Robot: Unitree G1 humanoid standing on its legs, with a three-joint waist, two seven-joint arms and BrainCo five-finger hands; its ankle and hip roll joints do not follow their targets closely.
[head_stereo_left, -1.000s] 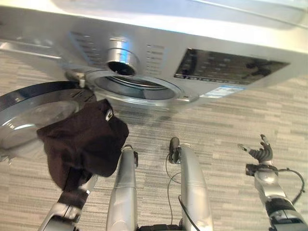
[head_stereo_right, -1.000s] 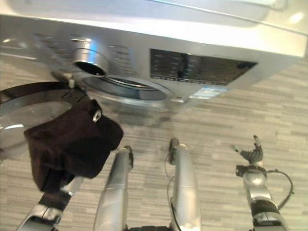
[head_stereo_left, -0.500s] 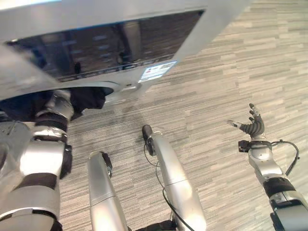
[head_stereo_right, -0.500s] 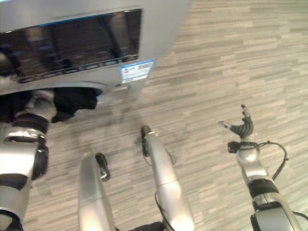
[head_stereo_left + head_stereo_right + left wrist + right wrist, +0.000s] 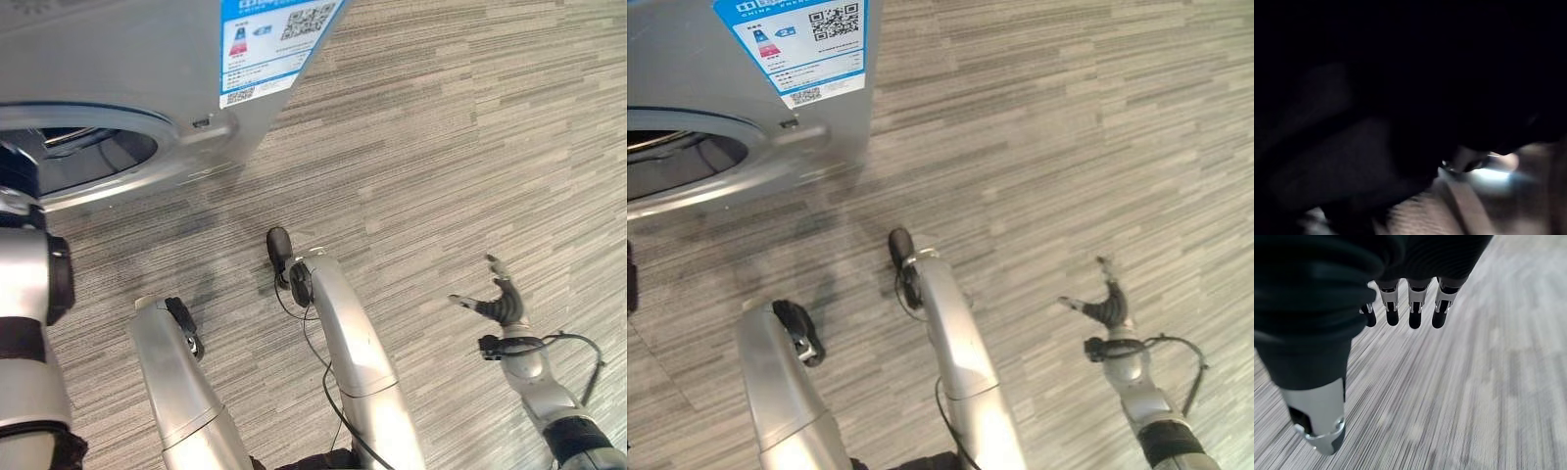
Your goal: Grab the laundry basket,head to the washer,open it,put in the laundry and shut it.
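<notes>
A silver washer [image 5: 127, 59] stands on the grey striped floor [image 5: 441, 147], its round opening [image 5: 83, 157] uncovered and dark inside, with a blue and white label [image 5: 798, 44] on its front. The left arm reaches into that opening, so its hand is hidden and its fingers cannot be judged. The left wrist view adds dark cloth [image 5: 1352, 161] bunched in near blackness. The right hand [image 5: 500, 305] hangs over bare floor well away from the washer, fingers [image 5: 1415, 303] released and straight, empty.
</notes>
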